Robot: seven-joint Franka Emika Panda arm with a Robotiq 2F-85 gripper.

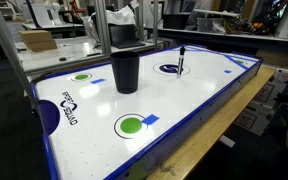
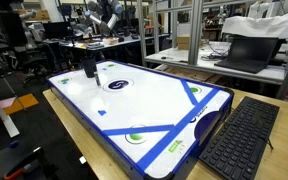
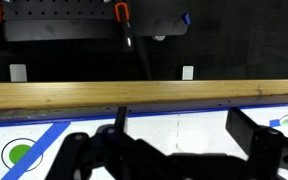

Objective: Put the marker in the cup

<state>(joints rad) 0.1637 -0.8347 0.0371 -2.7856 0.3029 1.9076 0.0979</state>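
The black cup (image 1: 126,68) stands upright on the white air-hockey table (image 1: 199,110), about midway between its long edges. It also shows in an exterior view (image 2: 88,70). The marker (image 1: 181,61), a thin dark stick, stands upright by a blue circle to the right of the cup, apart from it. In the wrist view my gripper (image 3: 181,125) is open and empty, with its two dark fingers spread over the white table surface (image 3: 184,118). Neither cup nor marker shows in the wrist view. I cannot make out the gripper in the exterior views.
The table has a blue rim and a wooden frame (image 3: 144,95). Green circles (image 1: 131,124) are printed on its surface. A black keyboard (image 2: 239,140) lies beside the table. Desks, a laptop (image 2: 246,50) and lab clutter surround it.
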